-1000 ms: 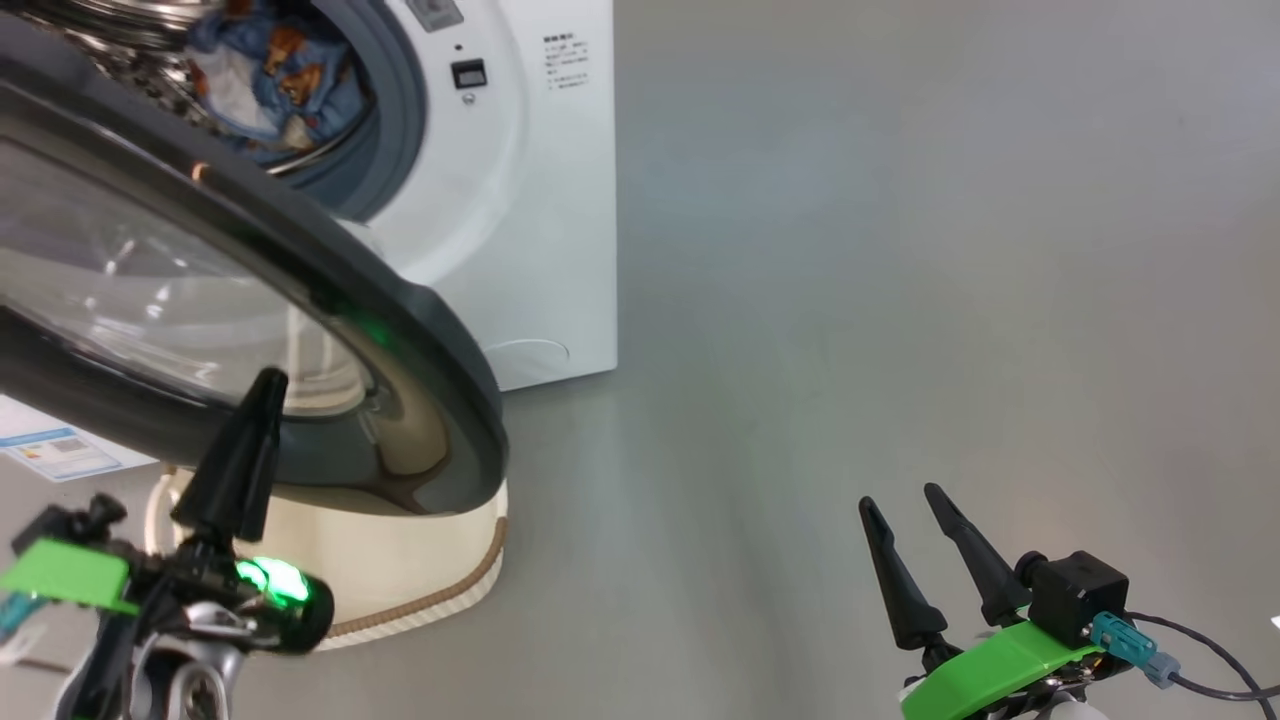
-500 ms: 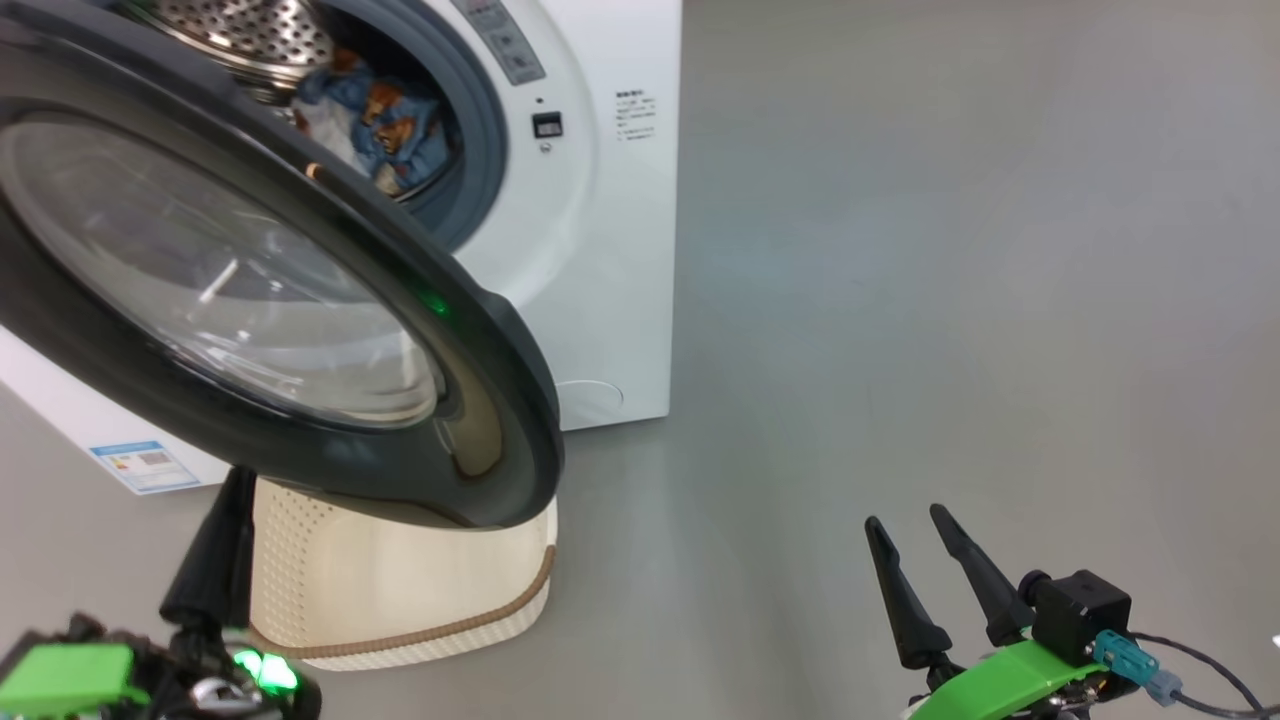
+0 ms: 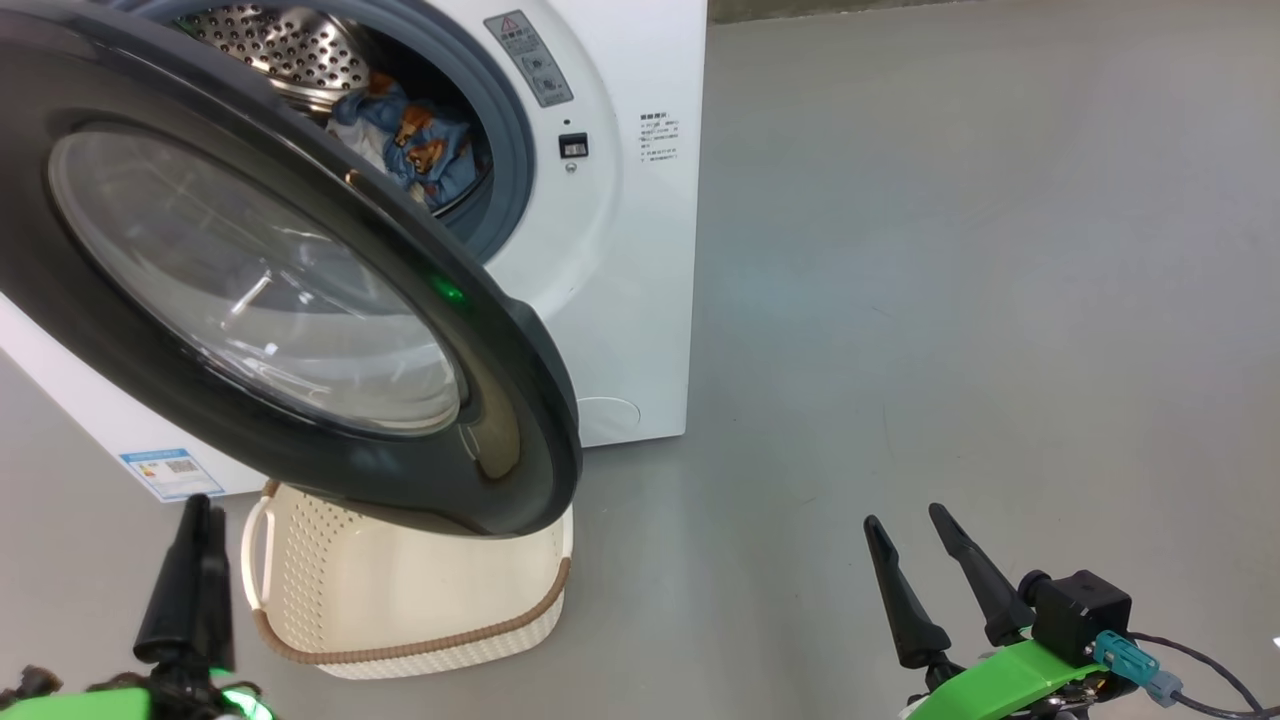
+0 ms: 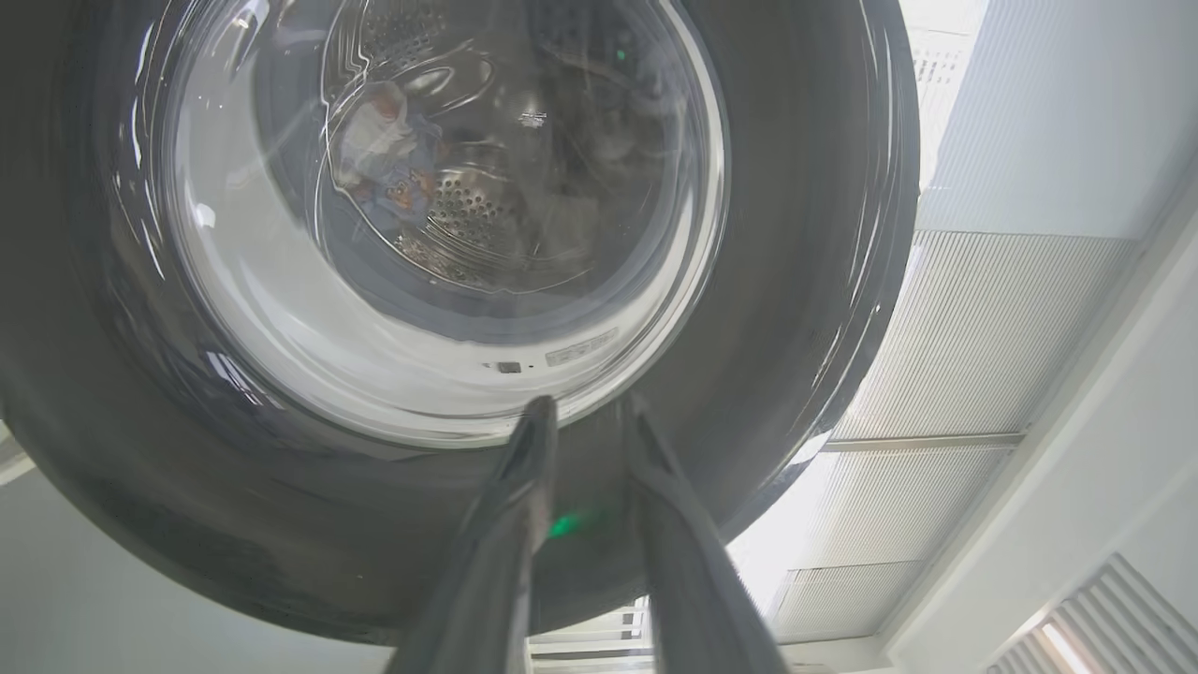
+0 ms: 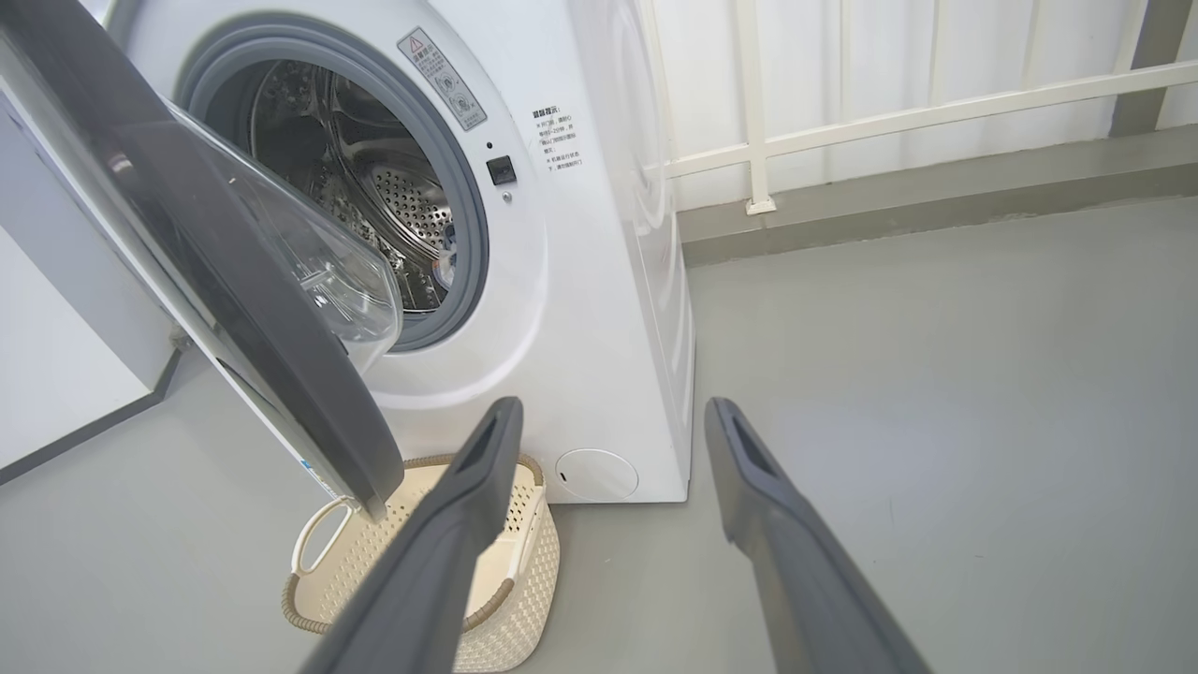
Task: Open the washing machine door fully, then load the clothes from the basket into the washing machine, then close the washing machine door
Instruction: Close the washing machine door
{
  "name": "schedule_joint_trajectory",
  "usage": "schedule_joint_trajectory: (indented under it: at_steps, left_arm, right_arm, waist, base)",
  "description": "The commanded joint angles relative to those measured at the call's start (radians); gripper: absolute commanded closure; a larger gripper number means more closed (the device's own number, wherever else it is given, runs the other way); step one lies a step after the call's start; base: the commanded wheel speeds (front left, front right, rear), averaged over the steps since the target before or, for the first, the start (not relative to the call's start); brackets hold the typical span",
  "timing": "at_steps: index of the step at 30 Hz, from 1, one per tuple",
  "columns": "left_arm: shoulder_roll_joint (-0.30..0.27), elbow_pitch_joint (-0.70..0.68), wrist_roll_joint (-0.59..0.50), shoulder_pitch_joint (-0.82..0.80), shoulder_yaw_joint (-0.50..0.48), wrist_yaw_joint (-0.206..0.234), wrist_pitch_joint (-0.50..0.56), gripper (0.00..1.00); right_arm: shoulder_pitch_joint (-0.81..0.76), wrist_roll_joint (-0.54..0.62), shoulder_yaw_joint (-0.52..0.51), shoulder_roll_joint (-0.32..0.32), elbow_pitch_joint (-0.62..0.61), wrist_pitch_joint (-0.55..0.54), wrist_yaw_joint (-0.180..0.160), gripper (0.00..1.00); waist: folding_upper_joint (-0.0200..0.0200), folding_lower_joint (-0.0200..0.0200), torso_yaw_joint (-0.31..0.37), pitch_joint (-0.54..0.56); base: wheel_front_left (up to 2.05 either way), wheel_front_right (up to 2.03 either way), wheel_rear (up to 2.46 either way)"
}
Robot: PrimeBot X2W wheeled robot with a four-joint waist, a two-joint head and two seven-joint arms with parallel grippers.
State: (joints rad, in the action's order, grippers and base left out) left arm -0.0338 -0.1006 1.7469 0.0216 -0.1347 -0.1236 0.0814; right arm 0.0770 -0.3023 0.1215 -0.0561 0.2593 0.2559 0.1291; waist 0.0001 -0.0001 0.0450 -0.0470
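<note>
Grey floor (image 3: 950, 300), with the white washing machine (image 3: 620, 300) standing on it as the reference item.
- Washing machine door (image 3: 520, 420): swung out from the machine's front, partly open (judged to be awaiting the closing push).
- Clothes (image 3: 420, 150): inside the machine's drum, so loading looks done.
- Basket (image 3: 420, 610): on the floor just before the machine, under the door; no garment visible inside.
- Left tool (image 3: 203, 512): before the machine, below the door's outer face, fingers narrowly apart, holding nothing, apparently placed for pushing.
- Right tool (image 3: 902, 516): well clear of the machine, fingers spread, empty, apparently idle.
</note>
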Motion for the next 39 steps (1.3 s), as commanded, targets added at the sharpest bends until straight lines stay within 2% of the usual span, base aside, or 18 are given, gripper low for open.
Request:
schedule_joint_trajectory:
  at_steps: [1, 4, 6, 11, 14, 21, 25, 30, 33, 39]
  left_arm:
    - [-0.016, -0.041, -0.047, -0.007, -0.016, -0.007, -0.018, 0.0]
    - [-0.017, -0.064, -0.157, -0.005, 0.001, -0.007, -0.07, 0.0]
    - [-0.037, -0.08, -0.269, -0.007, 0.022, -0.007, -0.125, 0.0]
    - [-0.121, -0.063, -0.485, -0.009, 0.134, -0.007, -0.304, 0.0]
    - [-0.16, -0.038, -0.581, -0.013, 0.173, -0.007, -0.339, 0.0]
    - [-0.133, -0.03, -0.935, -0.021, 0.08, -0.007, -0.343, 0.0]
    - [-0.132, -0.005, -1.147, -0.012, 0.077, -0.007, -0.343, 0.0]
    - [-0.136, 0.029, -1.36, 0.0, 0.086, -0.007, -0.343, 0.0]
    - [-0.114, 0.038, -1.462, 0.009, 0.052, -0.007, -0.343, 0.0]
    - [-0.088, 0.099, -1.573, 0.038, 0.034, -0.007, -0.343, 0.0]
  right_arm:
    - [-0.003, -0.006, 0.025, 0.005, -0.028, 0.006, 0.002, 0.0]
    - [-0.004, -0.005, 0.024, 0.005, -0.03, 0.006, 0.002, 0.0]
    - [-0.003, -0.005, 0.025, 0.005, -0.031, 0.006, 0.002, 0.0]
    - [-0.001, 0.002, 0.027, 0.006, -0.032, 0.006, 0.002, 0.0]
    - [-0.001, -0.003, 0.028, 0.006, -0.031, 0.006, 0.002, 0.0]
    - [0.0, -0.001, 0.029, 0.006, -0.032, 0.006, 0.002, 0.0]
    - [0.0, 0.001, 0.032, 0.006, -0.029, 0.006, 0.002, 0.0]
    - [-0.001, 0.002, 0.034, 0.006, -0.027, 0.006, 0.002, 0.0]
    - [-0.002, 0.002, 0.034, 0.006, -0.025, 0.006, 0.002, 0.0]
    - [-0.005, 0.002, 0.035, 0.006, -0.021, 0.006, 0.002, 0.0]
  waist:
    - [-0.0001, 0.0001, 0.001, -0.001]
    - [-0.0001, 0.0001, 0.0, -0.004]
    - [-0.0001, 0.0001, 0.001, -0.006]
    - [-0.0001, 0.0001, 0.001, -0.008]
    - [-0.0001, 0.0001, 0.002, -0.006]
    - [-0.0001, 0.0001, 0.002, -0.009]
    - [-0.0001, 0.0001, 0.003, -0.008]
    - [-0.0001, 0.0001, 0.006, -0.006]
    - [-0.0001, 0.0001, 0.008, -0.003]
    - [-0.0001, 0.0001, 0.011, 0.005]
  base:
    - [0.0, 0.0, 0.0]
    - [0.0, 0.0, 0.0]
    - [0.0, 0.0, 0.0]
    - [0.0, 0.0, 0.0]
    - [0.0, 0.0, 0.0]
    - [0.0, 0.0, 0.0]
    - [0.0, 0.0, 0.0]
    - [0.0, 0.0, 0.0]
    - [0.0, 0.0, 0.0]
    - [0.0, 0.0, 0.0]
